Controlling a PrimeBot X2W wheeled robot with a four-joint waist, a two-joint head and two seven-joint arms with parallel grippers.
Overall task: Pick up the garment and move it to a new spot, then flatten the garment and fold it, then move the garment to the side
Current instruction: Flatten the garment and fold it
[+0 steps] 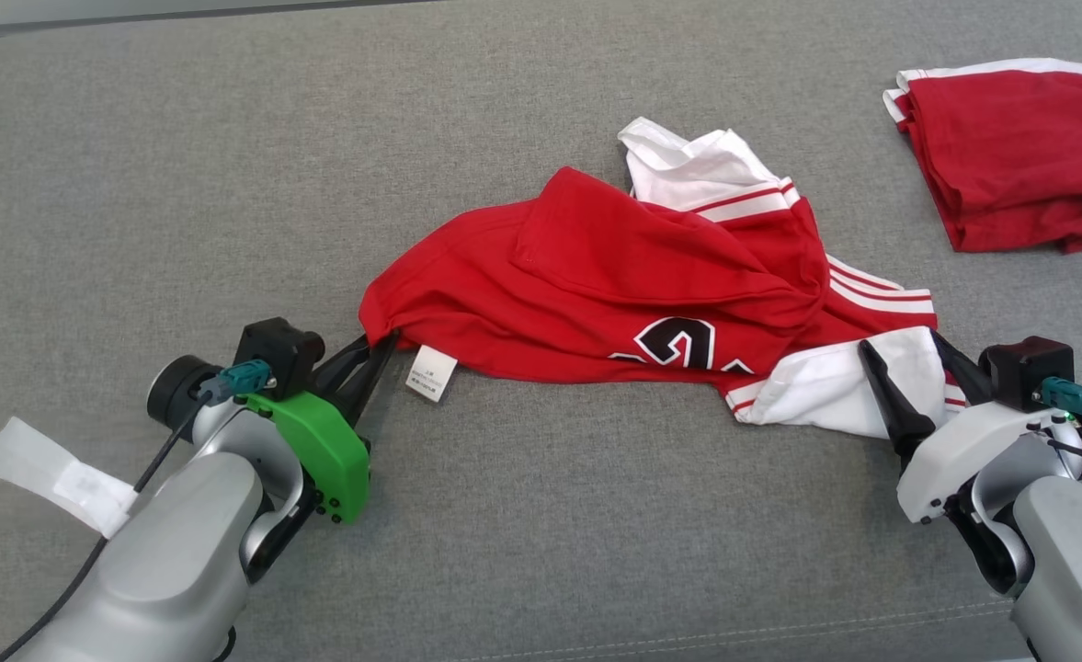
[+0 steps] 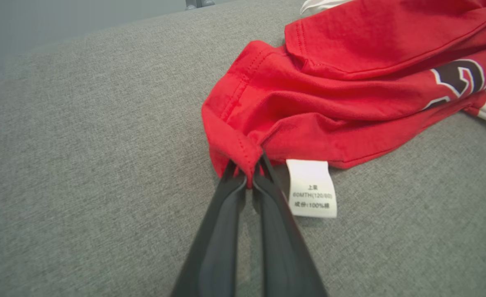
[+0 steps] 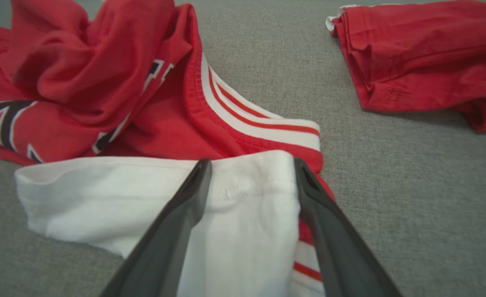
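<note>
A tabletop (image 1: 182, 184) covered in grey woven cloth carries everything. Between the two grippers lies the jersey (image 1: 614, 276), crumpled soft red knit with white sleeves, red-and-white striped ribbed cuffs and black numerals edged in white. They are partly hidden by folds, so I cannot read them.

Well beyond the right gripper (image 1: 908, 354), off to its right, sits a folded red garment (image 1: 1019, 156) with a white striped edge, apart from the jersey.

The right gripper's dark tapered fingers stand wide open, straddling a white sleeve (image 3: 143, 198) that lies flat under and between them.

The left gripper (image 1: 384, 345) is closed, pinching the jersey's stitched hem corner (image 2: 230, 144) at its fingertips.

Just to the right of the left gripper's fingertips hangs a white rectangular care label (image 2: 312, 187). One printed line looks like "60MTH(120/60)", the line below includes "100%", and the rest is too small to read.
</note>
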